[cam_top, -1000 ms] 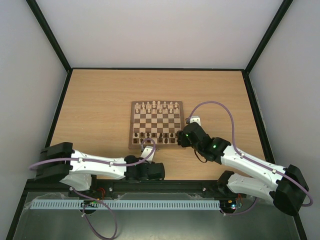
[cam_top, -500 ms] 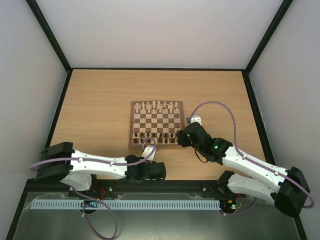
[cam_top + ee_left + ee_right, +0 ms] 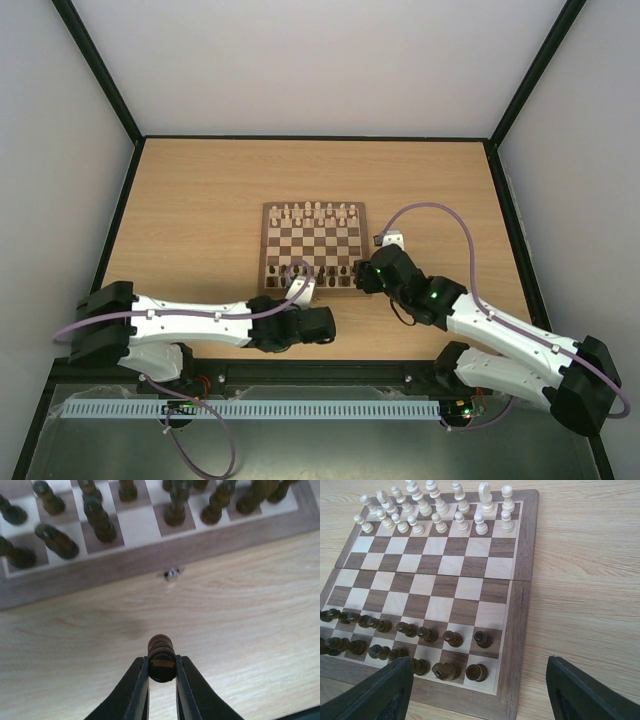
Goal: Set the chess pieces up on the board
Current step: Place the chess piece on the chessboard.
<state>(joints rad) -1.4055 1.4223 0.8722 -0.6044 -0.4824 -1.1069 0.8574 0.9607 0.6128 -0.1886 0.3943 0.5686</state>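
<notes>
The chess pieces (image 3: 452, 638) were small, glossy, dark brown turned wood, with ringed stems and rounded heads. Most of them stood in the two rows of the board (image 3: 522, 545) closest to your right claw (image 3: 479, 682), just ahead of its fingertips. Toward the left end of those rows they crowded together, and you could not tell whether each one sat squarely on its own square. The cream pieces (image 3: 481, 529) stood in the two rows farthest from that claw.

Your right claw was released, its fingers (image 3: 375, 695) spread wide to either side of the board's near right corner, with no piece between them.

Your left claw (image 3: 161, 669) was clenched on the held piece (image 3: 161, 652), a dark one pinched between the two fingertips. Its grooved, ringed end poked out past them toward the board. The claw and its piece were over the table (image 3: 240, 625), short of the board's mid-brown border, which lay straight ahead. More dark pieces stood just beyond that border. Whether the held piece touched the table could not be told. A small shiny speck (image 3: 171, 573) lay on the table ahead of the fingertips, against the border; what it was could not be made out.
</notes>
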